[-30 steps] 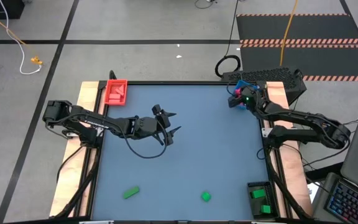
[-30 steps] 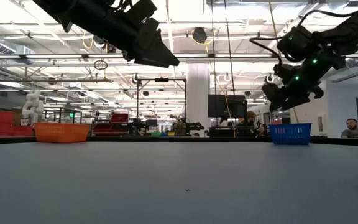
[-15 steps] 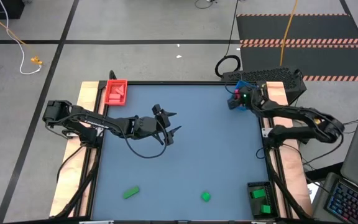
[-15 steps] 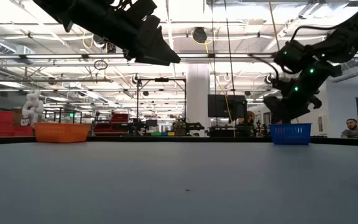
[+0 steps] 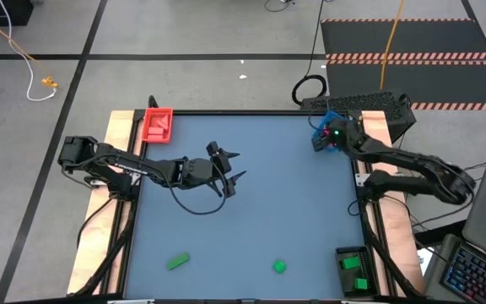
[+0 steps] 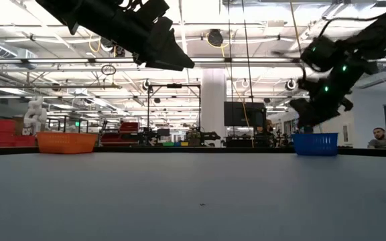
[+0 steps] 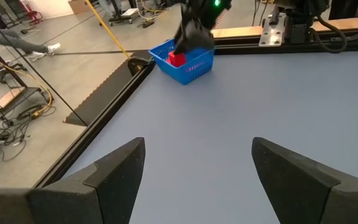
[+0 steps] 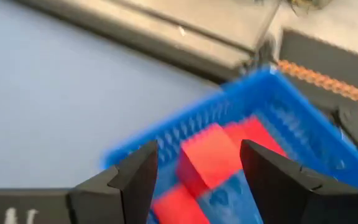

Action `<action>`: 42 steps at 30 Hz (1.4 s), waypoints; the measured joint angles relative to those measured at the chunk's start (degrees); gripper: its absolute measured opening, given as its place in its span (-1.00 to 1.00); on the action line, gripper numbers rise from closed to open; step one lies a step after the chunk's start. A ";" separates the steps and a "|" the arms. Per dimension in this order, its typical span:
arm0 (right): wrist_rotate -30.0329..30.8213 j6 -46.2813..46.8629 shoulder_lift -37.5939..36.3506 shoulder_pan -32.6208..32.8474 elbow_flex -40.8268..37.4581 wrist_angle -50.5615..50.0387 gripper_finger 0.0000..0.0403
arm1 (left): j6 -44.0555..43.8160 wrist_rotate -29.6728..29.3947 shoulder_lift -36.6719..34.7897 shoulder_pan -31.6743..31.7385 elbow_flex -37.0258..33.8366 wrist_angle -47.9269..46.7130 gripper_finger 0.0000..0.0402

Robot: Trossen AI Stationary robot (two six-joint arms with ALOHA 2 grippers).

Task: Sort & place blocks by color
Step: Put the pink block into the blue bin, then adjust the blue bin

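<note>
The blocks are small plain pieces: red blocks (image 8: 213, 155) lie heaped in the blue basket (image 8: 278, 102) at the table's far right corner, and 2 green blocks, a short bar (image 5: 177, 262) and a cube (image 5: 279, 267), lie well apart from that basket near the table's front edge. No writing can be read on them. The right gripper (image 8: 197, 171) hangs just above the blue basket with its fingers parted around nothing, red blocks directly beneath, while the left gripper (image 5: 233, 167) hovers open and empty well away from the basket, over the table's middle.

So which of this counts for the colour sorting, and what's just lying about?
Job:
green bar
green cube
red blocks in the blue basket
red tray
dark tray

Lying about:
keyboard
floor cable
</note>
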 joint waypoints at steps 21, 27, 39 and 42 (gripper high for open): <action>0.34 -1.61 7.02 -3.75 0.02 -0.65 0.10 | -0.91 0.00 0.00 0.00 0.00 0.53 0.46; 2.44 -1.03 6.63 -3.27 0.11 -6.57 0.10 | -0.83 0.00 0.00 0.00 0.00 0.53 0.46; -6.00 -1.29 -9.98 -2.05 0.04 -2.32 0.10 | -1.09 0.00 0.00 -0.07 0.00 0.49 0.46; -10.71 1.29 -13.16 -2.05 0.04 -2.06 0.10 | -1.11 0.00 0.00 -0.07 0.00 0.51 0.47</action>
